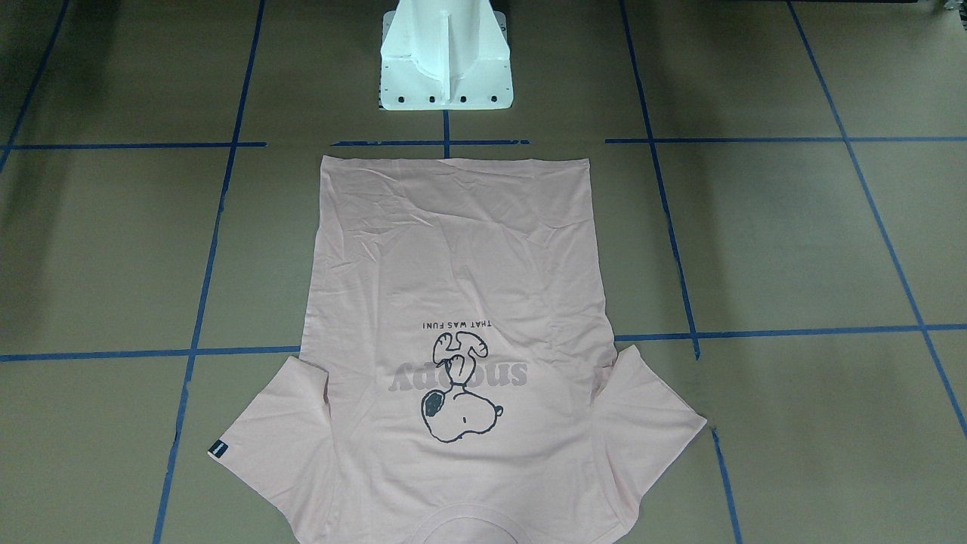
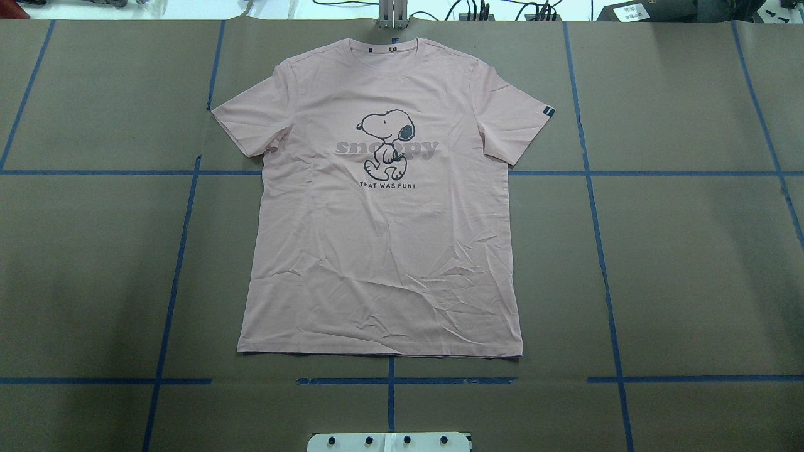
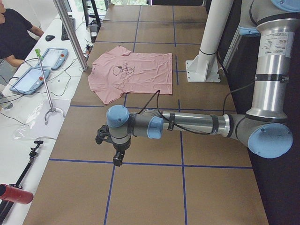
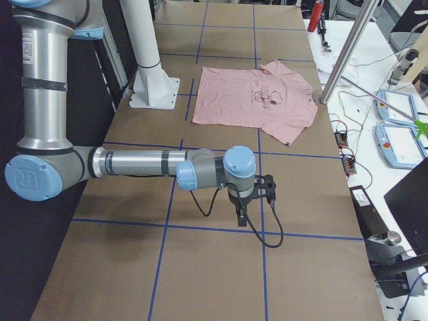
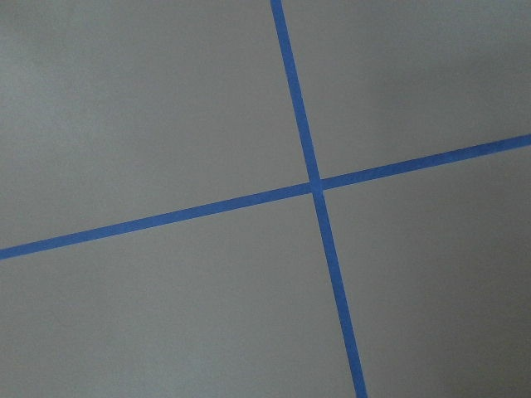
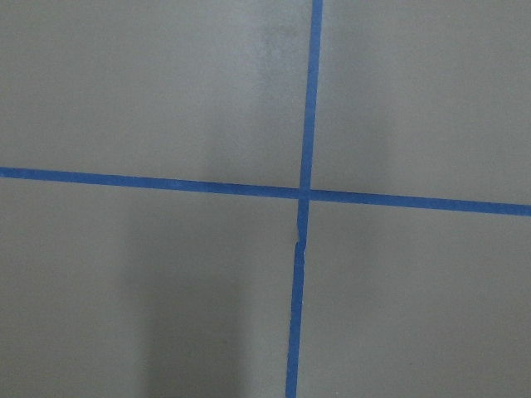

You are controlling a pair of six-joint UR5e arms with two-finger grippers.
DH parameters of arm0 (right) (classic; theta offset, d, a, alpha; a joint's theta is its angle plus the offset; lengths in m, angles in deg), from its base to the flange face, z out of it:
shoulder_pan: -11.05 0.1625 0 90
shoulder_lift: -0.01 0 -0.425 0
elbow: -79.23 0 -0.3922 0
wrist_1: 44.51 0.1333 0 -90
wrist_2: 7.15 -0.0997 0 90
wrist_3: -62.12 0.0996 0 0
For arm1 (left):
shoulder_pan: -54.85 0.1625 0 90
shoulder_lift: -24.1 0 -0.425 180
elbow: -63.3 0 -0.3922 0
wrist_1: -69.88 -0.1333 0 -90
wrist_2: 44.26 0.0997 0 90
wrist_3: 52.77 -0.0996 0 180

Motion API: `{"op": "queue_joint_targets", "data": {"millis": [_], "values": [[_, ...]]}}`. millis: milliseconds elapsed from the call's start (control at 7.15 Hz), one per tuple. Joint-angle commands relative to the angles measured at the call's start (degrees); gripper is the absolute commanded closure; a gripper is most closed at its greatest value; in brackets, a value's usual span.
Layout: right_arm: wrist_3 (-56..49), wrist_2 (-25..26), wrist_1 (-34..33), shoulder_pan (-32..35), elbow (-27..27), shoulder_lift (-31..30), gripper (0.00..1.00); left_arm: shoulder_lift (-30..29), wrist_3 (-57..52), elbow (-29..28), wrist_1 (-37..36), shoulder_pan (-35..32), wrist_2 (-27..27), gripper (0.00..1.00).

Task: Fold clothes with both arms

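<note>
Out in the middle of the brown table (image 2: 691, 263) the pale pink T-shirt (image 2: 377, 251) is lying flat and face up, with both short sleeves spread. Its Snoopy print (image 2: 384, 144) is showing, its hem is facing my white pedestal (image 1: 446, 68) and its collar is pointing at the far edge. A small black tag (image 2: 548, 111) is sitting on the sleeve on my right side. Blue tape lines (image 2: 603, 263) are crossing the table around the shirt. I am holding my left gripper (image 3: 118, 158) pointing down over a tape crossing, well apart from the shirt, and my right gripper (image 4: 241, 219) likewise at the other end. Both wrist cameras are showing only bare table and tape, so I cannot tell how either pair of jaws is standing.
</note>
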Motion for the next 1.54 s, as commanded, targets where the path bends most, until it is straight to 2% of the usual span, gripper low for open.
{"op": "queue_joint_targets", "data": {"millis": [0, 140, 280, 559, 699, 839, 979, 1119, 1398], "values": [[0.5, -1.1, 5.5, -5.2, -1.6, 6.5, 0.00, -5.9, -0.2, 3.4, 0.5, 0.2, -0.5, 0.00], [3.2, -1.5, 6.3, -8.1, -5.2, 9.1, 0.00, -6.7, -0.2, 4.0, 2.8, 1.1, -3.2, 0.00], [6.2, -1.8, 6.4, -10.5, -9.8, 14.8, 0.00, -7.2, 0.5, 4.1, 10.8, 2.8, -3.6, 0.00], [13.9, -1.4, 6.5, -15.5, -20.4, 29.2, 0.00, -7.5, 10.5, 3.8, 17.9, 4.8, -3.3, 0.00], [18.0, 1.1, 6.5, -17.8, -23.2, 35.0, 0.00, -9.1, 17.6, 2.9, 18.9, 8.4, -3.2, 0.00], [25.7, 6.8, 10.4, -21.7, -24.8, 38.6, 0.00, -11.4, 25.9, 3.1, 18.9, 12.3, -2.2, 0.00], [37.6, 12.2, 23.8, -26.5, -29.7, 39.3, 0.00, -13.0, 29.5, 2.9, 18.9, 14.3, 0.1, 0.00], [42.1, 16.0, 36.1, -30.5, -36.6, 40.0, 0.00, -14.2, 30.7, 2.6, 18.9, 15.3, 1.8, 0.00], [42.5, 21.2, 38.4, -35.3, -40.0, 42.1, 0.01, -15.4, 34.9, 3.0, 19.0, 15.5, 1.7, 0.00]]}}
